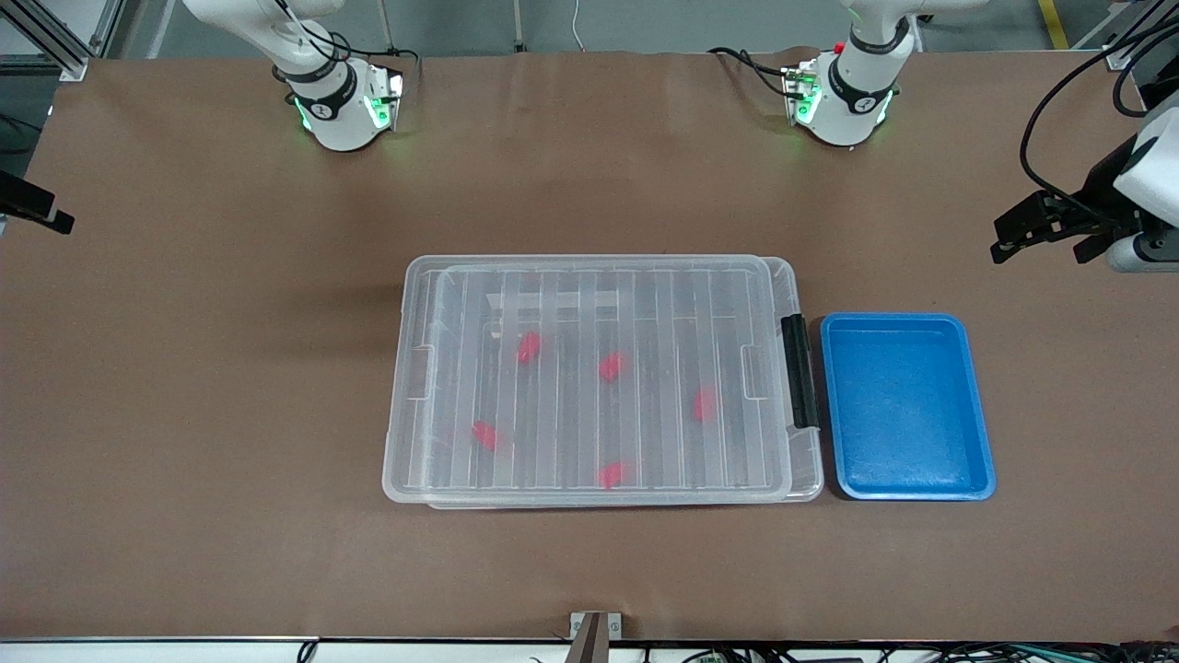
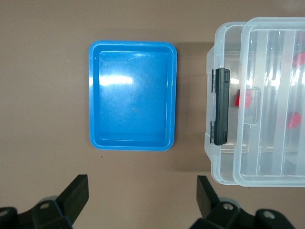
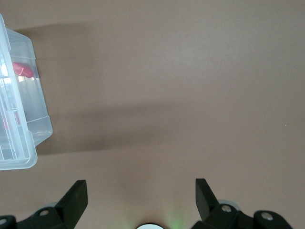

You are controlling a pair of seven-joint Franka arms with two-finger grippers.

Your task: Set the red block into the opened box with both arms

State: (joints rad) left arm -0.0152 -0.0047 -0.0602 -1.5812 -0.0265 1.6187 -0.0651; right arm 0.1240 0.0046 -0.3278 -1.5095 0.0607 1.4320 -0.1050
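Observation:
The clear box [image 1: 398, 460] stands mid-table with its ribbed lid [image 1: 589, 304] lying on it, slightly offset. Several red blocks show through the lid, among them one [image 1: 528, 347] and another [image 1: 612, 474]. The black latch [image 1: 799, 368] is at the end toward the left arm. My left gripper [image 1: 1041, 244] hangs open and empty over bare table past the blue tray; its wrist view shows its own gripper [image 2: 141, 191], the latch [image 2: 220, 107] and a red block [image 2: 244, 98]. My right gripper [image 1: 41, 212] is open and empty over bare table at the right arm's end, also seen as the gripper [image 3: 141, 191] with a box corner [image 3: 24, 143].
A blue tray [image 1: 978, 405] with nothing in it sits beside the box's latch end, toward the left arm's end; in the left wrist view the tray [image 2: 93, 95] lies apart from the box [image 2: 221, 171]. Brown table surface surrounds both. The arm bases stand along the table edge farthest from the front camera.

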